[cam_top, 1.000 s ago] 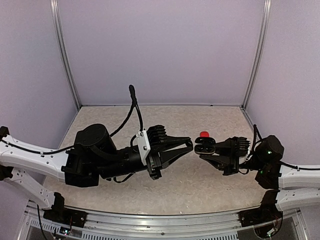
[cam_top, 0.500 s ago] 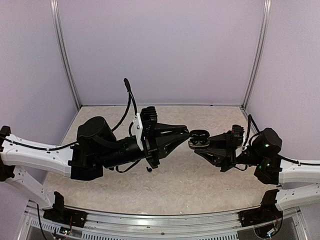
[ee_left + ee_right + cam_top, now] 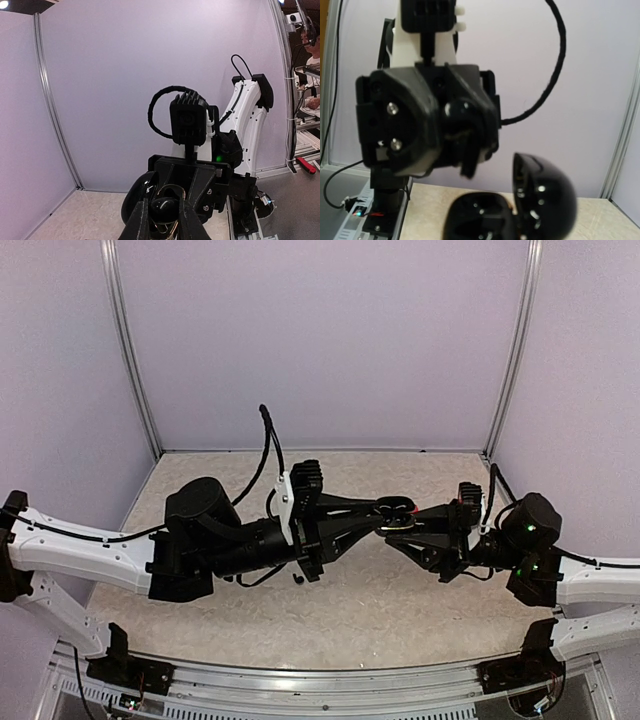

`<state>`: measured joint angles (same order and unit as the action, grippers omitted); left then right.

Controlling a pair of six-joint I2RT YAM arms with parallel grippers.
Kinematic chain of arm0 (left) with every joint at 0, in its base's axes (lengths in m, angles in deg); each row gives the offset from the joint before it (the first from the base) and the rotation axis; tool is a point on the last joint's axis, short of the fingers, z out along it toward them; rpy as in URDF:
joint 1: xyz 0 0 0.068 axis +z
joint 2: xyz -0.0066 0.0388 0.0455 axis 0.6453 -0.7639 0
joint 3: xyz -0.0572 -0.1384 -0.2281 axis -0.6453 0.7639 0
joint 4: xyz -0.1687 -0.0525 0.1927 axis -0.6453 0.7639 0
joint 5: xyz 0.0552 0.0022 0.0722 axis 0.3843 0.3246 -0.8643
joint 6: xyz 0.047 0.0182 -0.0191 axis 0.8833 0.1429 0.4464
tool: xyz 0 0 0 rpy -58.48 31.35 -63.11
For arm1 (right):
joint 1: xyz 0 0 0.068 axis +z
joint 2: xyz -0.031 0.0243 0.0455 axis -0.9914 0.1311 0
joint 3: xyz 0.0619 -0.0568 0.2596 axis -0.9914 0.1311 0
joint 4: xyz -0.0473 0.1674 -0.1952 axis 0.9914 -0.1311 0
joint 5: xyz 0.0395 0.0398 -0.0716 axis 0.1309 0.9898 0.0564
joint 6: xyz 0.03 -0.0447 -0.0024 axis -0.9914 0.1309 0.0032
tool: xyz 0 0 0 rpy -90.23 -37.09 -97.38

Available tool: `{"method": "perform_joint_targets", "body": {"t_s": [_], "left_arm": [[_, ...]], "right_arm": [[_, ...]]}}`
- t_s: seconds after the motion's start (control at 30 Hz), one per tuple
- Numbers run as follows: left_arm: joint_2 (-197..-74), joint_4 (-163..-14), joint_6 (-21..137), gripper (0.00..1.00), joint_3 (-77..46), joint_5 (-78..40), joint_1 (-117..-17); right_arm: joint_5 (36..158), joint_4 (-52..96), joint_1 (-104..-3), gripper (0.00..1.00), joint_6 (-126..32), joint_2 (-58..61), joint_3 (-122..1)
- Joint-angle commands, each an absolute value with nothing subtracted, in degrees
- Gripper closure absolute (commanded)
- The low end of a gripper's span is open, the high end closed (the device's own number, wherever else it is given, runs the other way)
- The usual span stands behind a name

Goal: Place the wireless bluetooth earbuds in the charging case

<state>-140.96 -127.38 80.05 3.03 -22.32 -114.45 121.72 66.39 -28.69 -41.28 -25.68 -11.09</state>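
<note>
Over the last second both arms have moved together. The left gripper point(image 3: 384, 510) stood apart from the open charging case point(image 3: 398, 521); its tips now sit directly over it. Judgement: the approach is complete and insertion is the step in hand.

The left gripper is clenched on a small glossy black earbud point(image 3: 164, 209), pinched at the fingertips just above the case.

The right gripper point(image 3: 415, 525) is clamped on the case, holding it clear of the table point(image 3: 400, 610).

A red object on the table shows just beyond the case.
</note>
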Motion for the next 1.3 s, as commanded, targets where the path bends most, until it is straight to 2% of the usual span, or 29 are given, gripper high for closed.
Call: {"method": "perform_joint_targets", "body": {"t_s": [0.0,1.27], "left_arm": [[-141.90,-129.06,79.48,0.88,3.68,-22.40,-113.87],[-143.62,-124.80,86.34,0.90,3.44,-32.09,-114.62]], "right_arm": [[121.74,66.96,-27.90,1.00,-41.95,-26.37,-12.85],[121.37,65.94,-27.22,1.00,-42.62,-27.64,-12.97]]}}
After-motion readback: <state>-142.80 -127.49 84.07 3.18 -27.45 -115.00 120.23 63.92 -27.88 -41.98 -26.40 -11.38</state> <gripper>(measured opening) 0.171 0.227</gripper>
